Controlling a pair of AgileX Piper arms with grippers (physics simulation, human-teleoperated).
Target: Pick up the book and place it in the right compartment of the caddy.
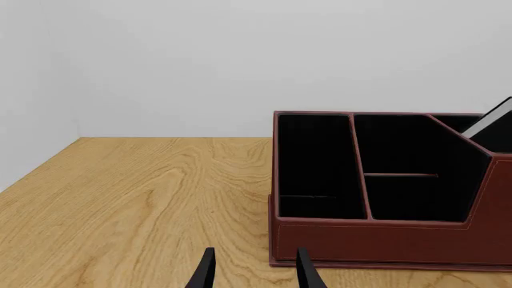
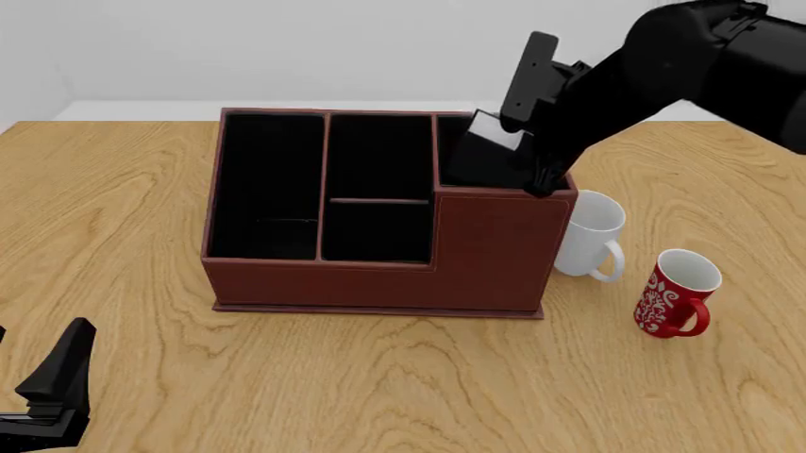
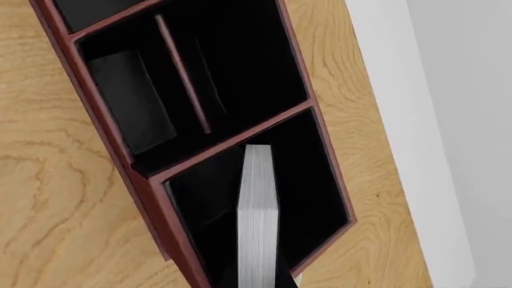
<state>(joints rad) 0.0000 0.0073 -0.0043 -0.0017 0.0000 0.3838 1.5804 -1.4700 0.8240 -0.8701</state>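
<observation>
The reddish-brown caddy stands mid-table; it also shows in the left wrist view and the right wrist view. Its right compartment has the taller walls. The black book with white page edges sits tilted inside that compartment, its top corner above the rim. My right gripper reaches down from the right and is shut on the book. My left gripper is open and empty, low at the near left of the table, short of the caddy.
A white mug stands against the caddy's right side. A red patterned mug stands a little further right and nearer. The caddy's long left section and two middle sections hold nothing. A pale wall lies beyond the table's far edge.
</observation>
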